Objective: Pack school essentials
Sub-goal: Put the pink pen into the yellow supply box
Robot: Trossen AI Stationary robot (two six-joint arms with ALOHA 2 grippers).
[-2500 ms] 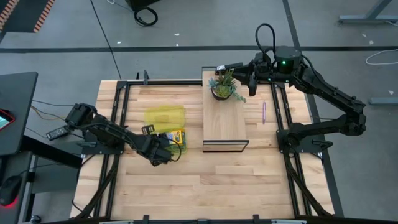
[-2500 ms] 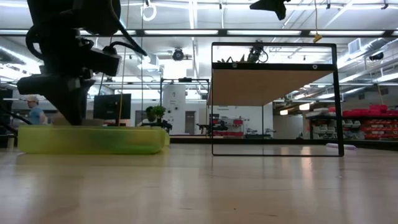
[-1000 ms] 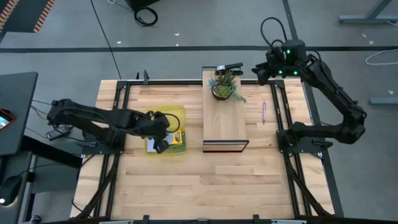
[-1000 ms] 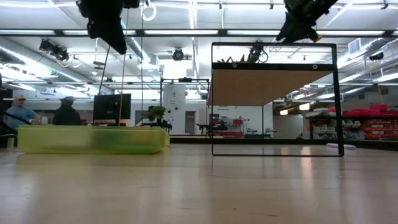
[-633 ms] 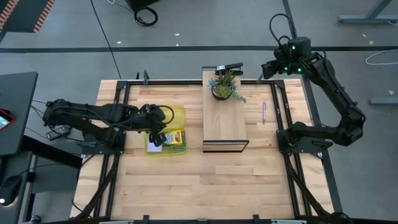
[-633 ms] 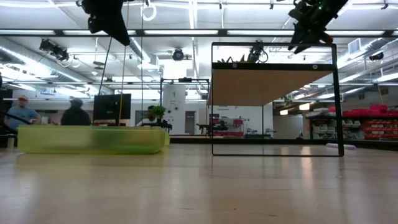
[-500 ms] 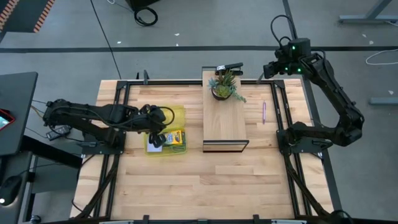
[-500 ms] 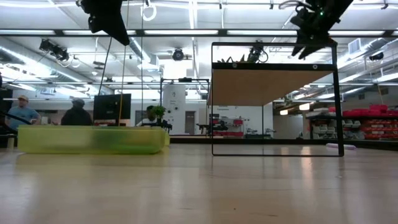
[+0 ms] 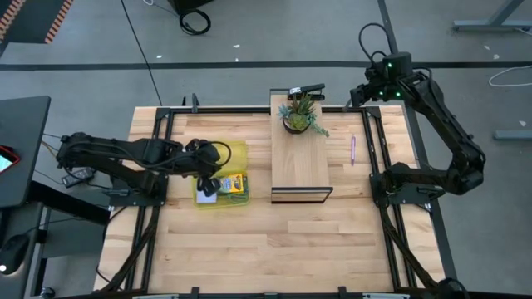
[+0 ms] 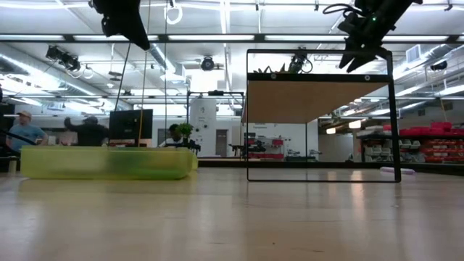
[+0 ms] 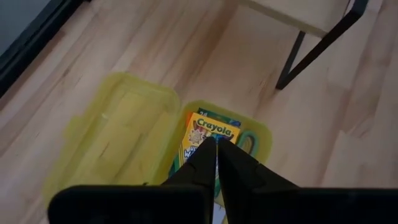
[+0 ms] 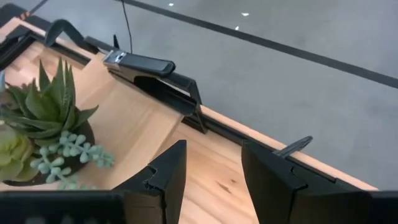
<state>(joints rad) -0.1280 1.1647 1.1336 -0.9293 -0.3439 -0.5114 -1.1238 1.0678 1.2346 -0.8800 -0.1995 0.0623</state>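
The crayon box (image 11: 207, 138) is seen below the left gripper (image 11: 216, 144), fingers clenched (empty); right gripper (image 12: 211, 163) fingers are released.

case (image 9: 218, 155): translucent yellow
crayon box (image 11: 207, 135): yellow and green
pen (image 9: 352, 149): purple
plant (image 9: 301, 114): green
table (image 9: 283, 241): pale wood
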